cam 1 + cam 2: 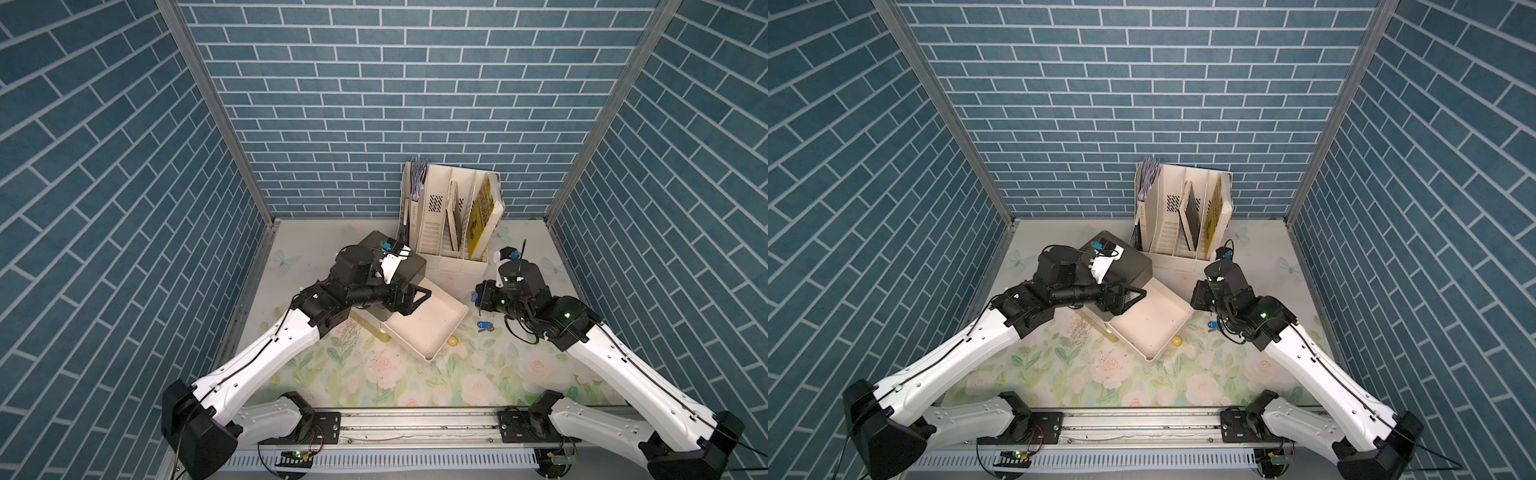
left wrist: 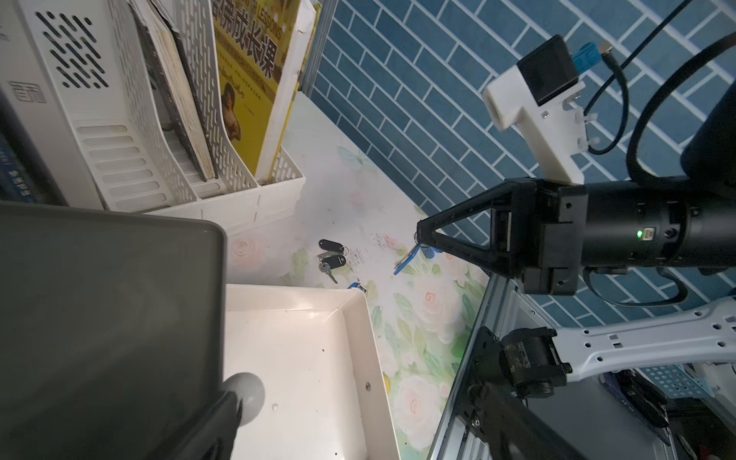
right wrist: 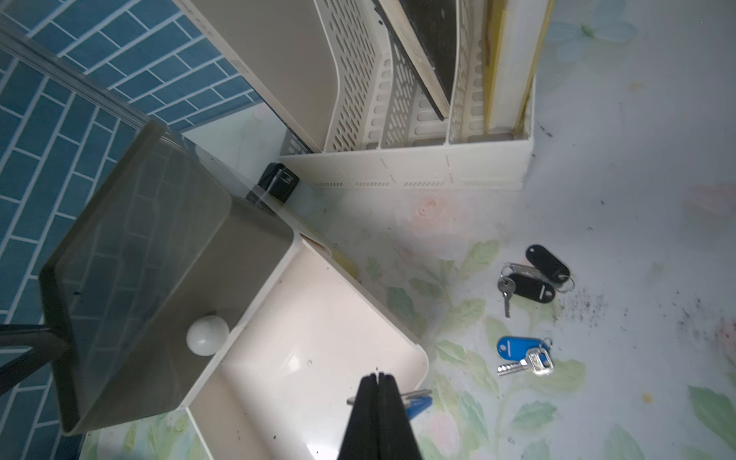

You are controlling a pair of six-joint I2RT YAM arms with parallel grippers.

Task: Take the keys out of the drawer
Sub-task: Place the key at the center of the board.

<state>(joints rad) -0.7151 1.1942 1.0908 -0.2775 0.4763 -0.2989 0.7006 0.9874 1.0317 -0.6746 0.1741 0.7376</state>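
Both top views hang high over the front edge of the table (image 1: 415, 374), looking steeply down at the whole scene. Each wrist camera sits low and close, facing the open drawer (image 2: 302, 358) and file rack (image 2: 119, 159), which all four views share

place: robot test booth | evidence: brick-print panels (image 1: 374, 83), aluminium frame (image 1: 212, 108), arm-mount rail (image 1: 415, 424)

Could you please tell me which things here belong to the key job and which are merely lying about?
Job: open drawer; blue-tag keys pinched in the shut right tool; black-fob keys and a second blue-tag bunch, both on the table.
Lying about: file rack; yellow book in it; yellow ball beside the drawer.
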